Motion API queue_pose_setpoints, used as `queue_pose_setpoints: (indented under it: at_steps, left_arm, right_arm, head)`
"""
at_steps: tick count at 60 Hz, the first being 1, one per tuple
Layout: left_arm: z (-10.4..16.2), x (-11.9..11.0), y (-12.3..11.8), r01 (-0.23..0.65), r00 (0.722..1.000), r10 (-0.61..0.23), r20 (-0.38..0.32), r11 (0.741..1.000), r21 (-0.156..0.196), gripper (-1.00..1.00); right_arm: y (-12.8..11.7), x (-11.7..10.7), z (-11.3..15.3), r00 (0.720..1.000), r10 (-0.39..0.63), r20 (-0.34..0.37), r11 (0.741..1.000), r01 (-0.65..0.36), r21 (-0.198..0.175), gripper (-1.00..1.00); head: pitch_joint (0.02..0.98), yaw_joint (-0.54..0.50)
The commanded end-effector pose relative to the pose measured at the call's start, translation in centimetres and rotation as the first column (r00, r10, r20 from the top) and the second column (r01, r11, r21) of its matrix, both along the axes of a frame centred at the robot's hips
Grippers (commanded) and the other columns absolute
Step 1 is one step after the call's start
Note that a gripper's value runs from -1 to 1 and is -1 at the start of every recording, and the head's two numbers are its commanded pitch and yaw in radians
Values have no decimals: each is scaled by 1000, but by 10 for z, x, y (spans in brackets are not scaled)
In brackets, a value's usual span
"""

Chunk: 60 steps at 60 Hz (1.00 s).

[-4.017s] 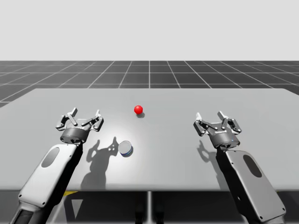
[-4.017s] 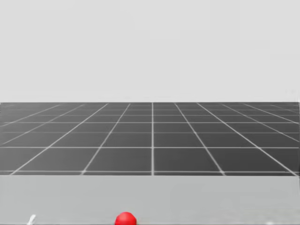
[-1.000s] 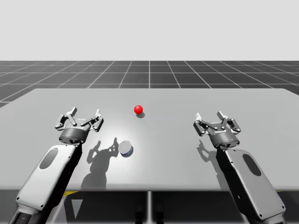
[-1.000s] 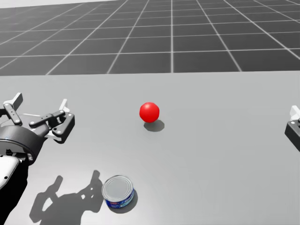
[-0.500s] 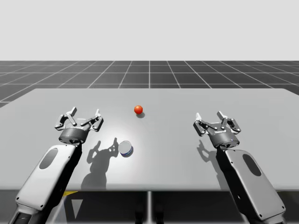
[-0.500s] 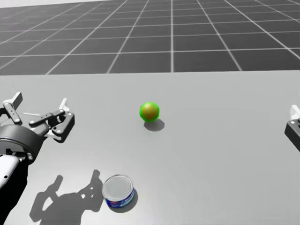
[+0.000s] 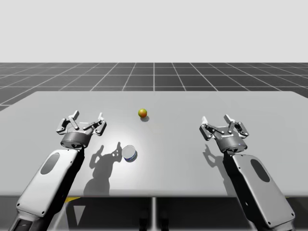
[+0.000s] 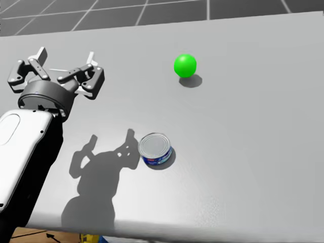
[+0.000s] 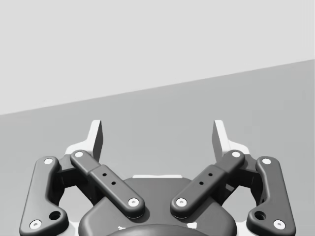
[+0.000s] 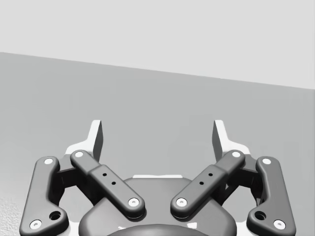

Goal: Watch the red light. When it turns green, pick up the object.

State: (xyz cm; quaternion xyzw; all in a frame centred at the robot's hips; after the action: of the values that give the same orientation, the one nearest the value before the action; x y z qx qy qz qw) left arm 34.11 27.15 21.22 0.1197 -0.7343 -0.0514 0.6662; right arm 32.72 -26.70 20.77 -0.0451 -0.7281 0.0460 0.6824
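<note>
Broadly, the grey table carries everything, and both arms hang over its near half. My left arm enters at the left of the high view and my right arm at the right.

The left gripper hovers above the table with its 2 fingers spread wide and nothing between them. The left wrist view looks past those fingers at bare tabletop. The right gripper is spread just as wide and equally empty, well apart from anything.

The object is a short round can with a silver lid and a blue band, standing upright. It sits near the table's front edge, closer to me than the left gripper and off to its inner side. It is much nearer that gripper than the right one.

Smallest is the light, a ball set farther back, well apart from the can. It reads clear green in the head view and a muddier orange-green in the high view.

So I judge the signal given and the pickup due. The left arm seems the sensible choice. It should draw back and inward until the can sits centred between the spread fingers, then lower almost to the table, since the can is low. Closing early would likely nudge the can away, so squeeze only once both sides are bracketed, then lift straight up.
</note>
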Motion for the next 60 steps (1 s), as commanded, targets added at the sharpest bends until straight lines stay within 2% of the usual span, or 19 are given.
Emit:
queue_pose_setpoints:
  at_steps: [1,6,15,18,23,24,25,28,31,32,34,36,42,45,50,60]
  left_arm:
    - [0,0,0,-1,1000,1,-3,1000,0,-1000]
    - [0,0,1,-1,1000,1,-4,1000,-2,-1000]
    - [1,1,1,0,1000,0,-4,1000,-8,-1000]
    - [3,0,2,-14,1000,14,-1,999,-34,-1000]
    - [11,-4,2,19,1000,-20,-9,995,-99,-1000]
    - [12,-5,2,28,1000,-30,-10,993,-114,-1000]
    - [16,-8,1,55,998,-59,-21,986,-155,-1000]
    - [21,-14,0,86,994,-97,-45,977,-195,-1000]
    - [26,-19,-2,91,993,-105,-50,970,-224,-1000]
    - [32,-25,-3,111,990,-128,-58,963,-245,-1000]
    - [35,-30,-4,126,987,-146,-62,959,-254,-1000]
    - [37,-34,-5,143,985,-163,-62,958,-250,-1000]
    - [41,-54,-11,259,956,-283,-75,938,-231,-1000]
    - [39,-66,-13,333,929,-359,-89,916,-224,-1000]
    - [34,-80,-14,382,907,-411,-94,896,-227,-1000]
    - [13,-107,-23,426,878,-460,-131,877,-223,-1000]
  right_arm:
    - [1,0,-1,1000,1,-4,1000,-1,-1,-1000]
    - [2,0,-1,1000,0,-6,1000,0,-2,-1000]
    - [3,-1,-1,1000,1,-6,1000,-1,-9,-1000]
    - [3,0,-1,1000,1,-6,1000,-1,-9,-1000]
    - [3,-1,-2,1000,-1,-5,1000,1,-10,-1000]
    - [3,-1,-2,1000,-1,-5,1000,1,-10,-1000]
    - [3,-1,-2,1000,-2,-4,1000,2,-11,-1000]
    - [3,-1,-3,1000,-5,-3,1000,5,-15,-1000]
    - [3,-1,-3,1000,-7,-2,1000,7,-18,-1000]
    - [3,-1,-4,1000,-8,-1,1000,8,-22,-1000]
    - [3,-1,-4,1000,-9,-1,1000,9,-24,-1000]
    - [4,-1,-4,1000,-10,-1,1000,10,-25,-1000]
    - [4,0,-6,1000,-11,-4,999,11,-30,-1000]
    - [5,0,-6,1000,-12,-4,999,11,-31,-1000]
    - [5,0,-6,1000,-7,-5,999,7,-35,-1000]
    - [6,1,-8,1000,-4,-9,999,3,-47,-1000]
  head:
    - [865,213]
    - [901,222]
    - [910,230]
    - [907,231]
    - [906,234]
    - [905,233]
    - [903,233]
    - [902,234]
    - [900,234]
    - [899,235]
    - [898,234]
    - [896,234]
    - [893,233]
    - [894,233]
    - [894,233]
    - [894,229]
